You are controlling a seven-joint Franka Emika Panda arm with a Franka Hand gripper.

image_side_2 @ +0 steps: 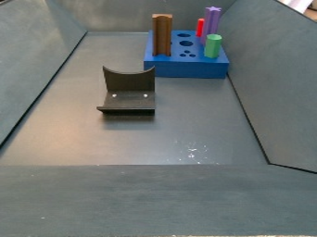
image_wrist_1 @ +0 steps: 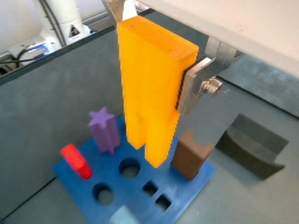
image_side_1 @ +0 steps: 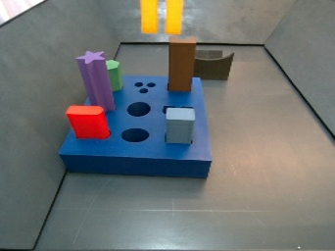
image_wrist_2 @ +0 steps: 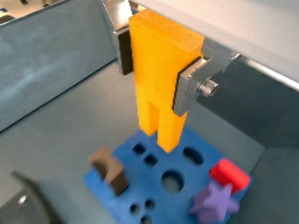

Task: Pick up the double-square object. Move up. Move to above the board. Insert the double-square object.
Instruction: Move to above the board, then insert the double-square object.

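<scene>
My gripper (image_wrist_1: 158, 52) is shut on the double-square object (image_wrist_1: 149, 83), a tall orange-yellow block with its lower part split into two square prongs. The silver fingers (image_wrist_2: 191, 87) clamp its upper part on both sides. It hangs upright, well above the blue board (image_wrist_2: 149, 179), its lower end over the holes; it touches nothing. In a side view only the block's lower end (image_side_1: 161, 14) shows at the top edge, high over the board's (image_side_1: 131, 157) far side. In a side view the board (image_side_2: 186, 67) shows, but the block and gripper are out of view.
On the board stand a brown block (image_side_1: 182, 64), a purple star peg (image_side_1: 92, 78), a green cylinder (image_side_1: 113, 74), a red block (image_side_1: 88, 122) and a grey-blue block (image_side_1: 179, 125). The fixture (image_side_2: 126, 91) stands on the floor beside the board. Grey walls enclose the floor.
</scene>
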